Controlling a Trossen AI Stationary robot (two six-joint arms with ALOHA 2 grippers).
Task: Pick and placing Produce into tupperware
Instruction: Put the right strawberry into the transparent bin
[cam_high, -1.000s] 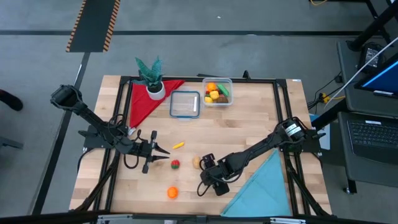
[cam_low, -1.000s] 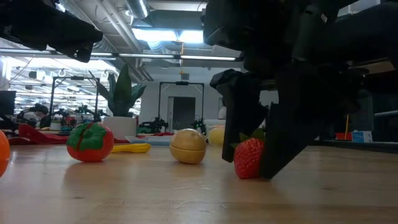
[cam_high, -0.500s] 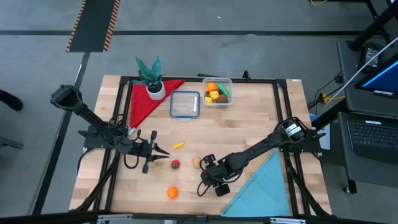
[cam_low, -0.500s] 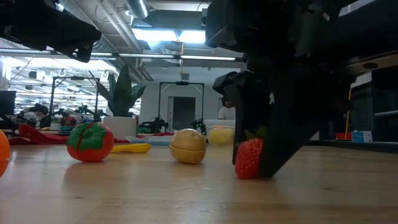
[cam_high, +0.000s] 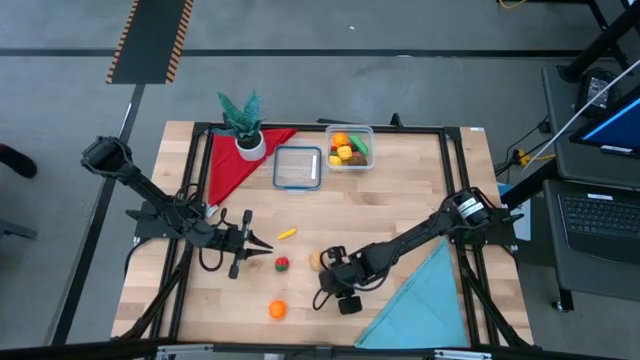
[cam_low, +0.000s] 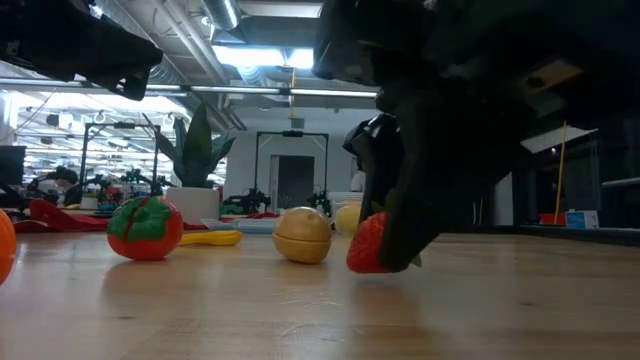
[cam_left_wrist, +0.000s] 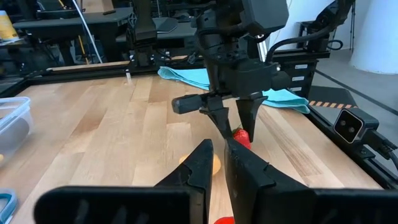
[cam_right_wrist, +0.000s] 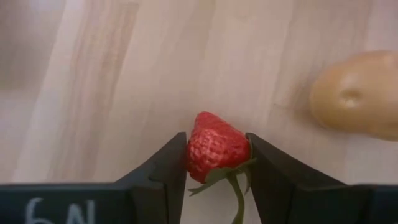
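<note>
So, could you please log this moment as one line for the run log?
right gripper: shut on strawberry, low over table | left gripper: shut, idle near banana | tub: partly filled

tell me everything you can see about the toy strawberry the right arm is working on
The strawberry is a small red toy with a dimpled, plastic-looking skin and a green leafy cap with a stem. The right pincer is shut on it, one finger against each side. In the low view it appears tilted, near the wooden table, beside a tan potato.
</note>
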